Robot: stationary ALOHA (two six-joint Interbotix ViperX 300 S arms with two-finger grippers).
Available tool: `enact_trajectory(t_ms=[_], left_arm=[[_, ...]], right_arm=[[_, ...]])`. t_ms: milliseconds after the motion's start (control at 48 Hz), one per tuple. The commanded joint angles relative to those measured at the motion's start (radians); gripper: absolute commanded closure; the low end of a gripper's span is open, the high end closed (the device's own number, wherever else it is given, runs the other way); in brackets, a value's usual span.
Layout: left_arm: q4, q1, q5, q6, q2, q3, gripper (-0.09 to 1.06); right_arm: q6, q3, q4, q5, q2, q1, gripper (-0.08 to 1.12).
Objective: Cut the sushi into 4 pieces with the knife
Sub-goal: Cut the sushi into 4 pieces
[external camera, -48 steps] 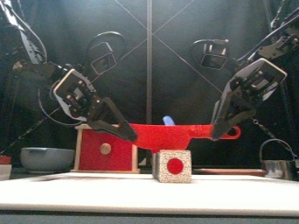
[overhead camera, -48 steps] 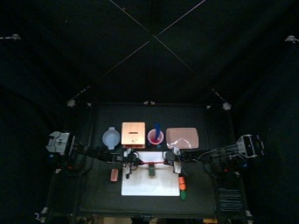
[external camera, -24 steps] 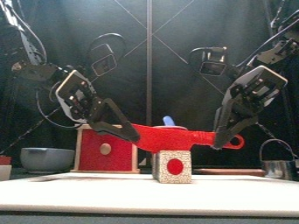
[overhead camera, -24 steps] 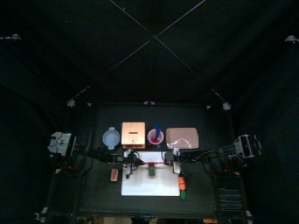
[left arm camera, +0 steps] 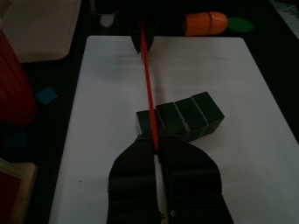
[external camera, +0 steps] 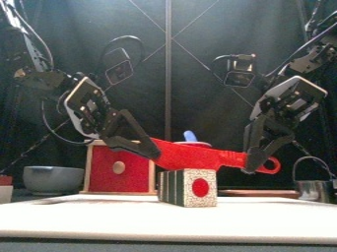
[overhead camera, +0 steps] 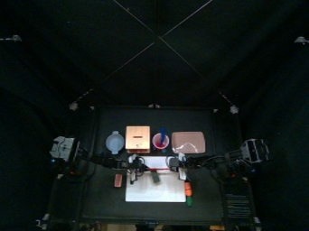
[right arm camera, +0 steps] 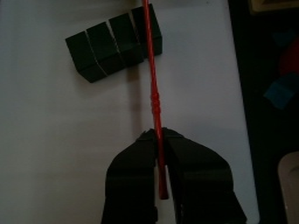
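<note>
Robot lab booth: black curtains [overhead camera: 154, 54], small black table [overhead camera: 85, 209], left arm [external camera: 82, 98], right arm [external camera: 287, 96].

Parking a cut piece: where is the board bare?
Bare: the white cutting board on both sides of the red knife, clear of the sushi roll. Crowded: behind it, blue-grey bowl, wooden box, red cup, pink tray.

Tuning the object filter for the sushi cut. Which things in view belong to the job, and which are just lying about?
In the job:
red knife
sushi roll
white cutting board
left gripper and right gripper, jaws shut on the knife

Lying about:
wooden box
blue-grey bowl
red cup with blue knife
pink tray
metal pot
orange toy
</note>
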Motion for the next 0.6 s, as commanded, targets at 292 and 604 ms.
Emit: enact_trajectory(t_ms=[292,604], left_arm=[[0.002,-0.026,0.041,0.0,-0.072,-0.032,0.79],[-0.017,-0.031,0.044,0.0,-0.06,-0.034,0.79]], right_arm=[[-0.002,-0.078,-0.034,0.0,-0.11,-0.009,0.86],[-0.002,-0.071,-0.067,-0.008,-0.083,-0.034,0.86]])
